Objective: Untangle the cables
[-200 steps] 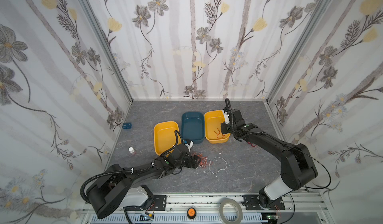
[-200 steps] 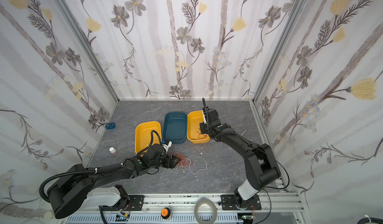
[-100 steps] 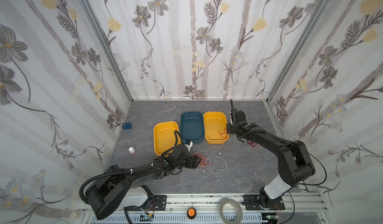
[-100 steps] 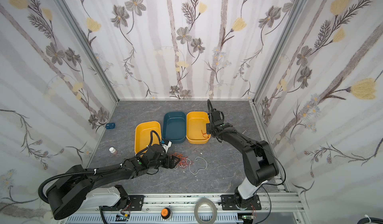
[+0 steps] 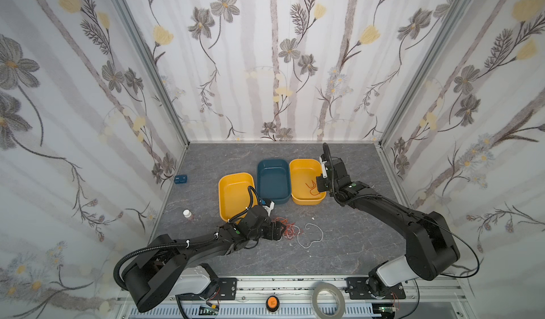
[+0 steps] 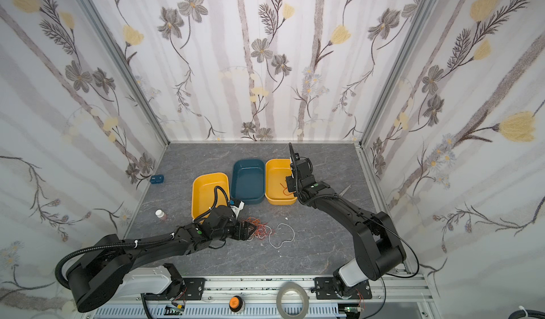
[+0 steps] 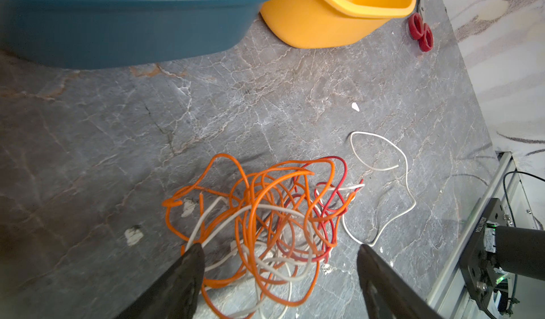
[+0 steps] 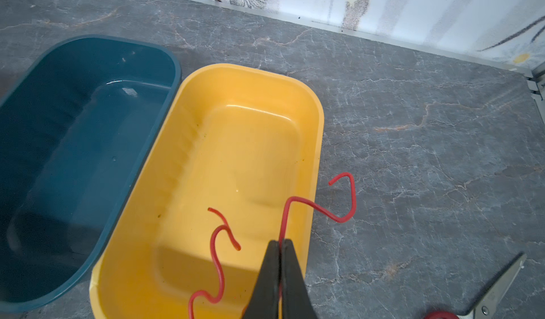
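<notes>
On the grey marbled table (image 5: 339,243) a teal tray (image 5: 272,182) sits between two yellow trays (image 5: 233,190) (image 5: 303,170), with a blue block (image 5: 180,179) and a white-capped bottle (image 5: 187,214) near the left wall, red-handled scissors (image 8: 495,288) by the right one, and a tape roll (image 5: 316,297) beside an orange button (image 5: 272,302) on the front rail.

Floral-papered walls (image 5: 265,67) enclose a grey, marble-patterned tabletop (image 5: 354,238).

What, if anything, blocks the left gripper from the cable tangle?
Probably nothing: the left gripper is open right at the tangle on the table. The right gripper, shut on a red cable, is away over the yellow tray.
</notes>
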